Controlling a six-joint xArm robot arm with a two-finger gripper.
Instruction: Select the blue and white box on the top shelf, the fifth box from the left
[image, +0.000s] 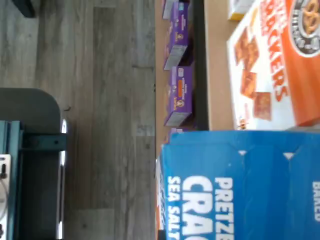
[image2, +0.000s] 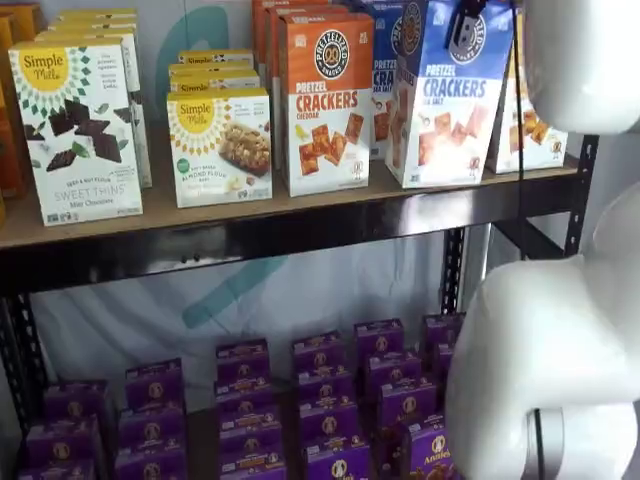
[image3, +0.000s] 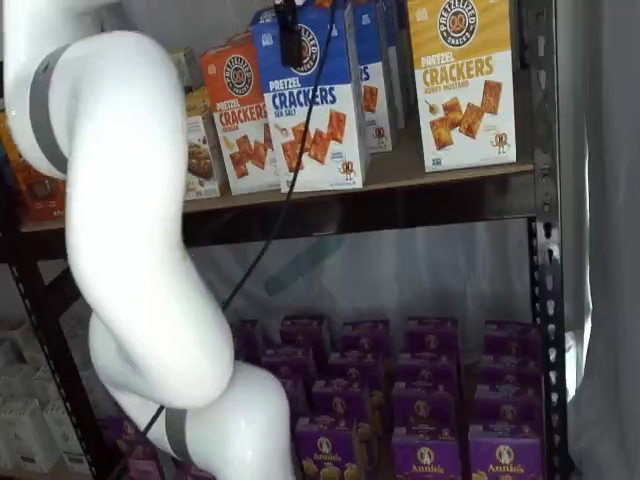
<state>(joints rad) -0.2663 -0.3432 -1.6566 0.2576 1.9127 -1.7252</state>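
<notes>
Both shelf views show the blue and white box (image2: 450, 95) printed "PRETZEL CRACKERS SEA SALT" under a round dark logo, standing upright with its long axis vertical and its face turned outward, on the top shelf (image2: 300, 225) in the upper right of one frame and upper middle of the other. Left of it stands an orange "CHEDDAR" box (image2: 324, 100); further left, Simple Mills "SWEET THINS" (image2: 78, 130). The pincer (image3: 290, 35) hangs black against the box's upper face; I cannot tell whether it is closed.

The arm (image3: 130, 250) was glossy white, built of thick rounded segments with grey bands at its joints; a thin black cable (image3: 290, 190) trailed beside it.
</notes>
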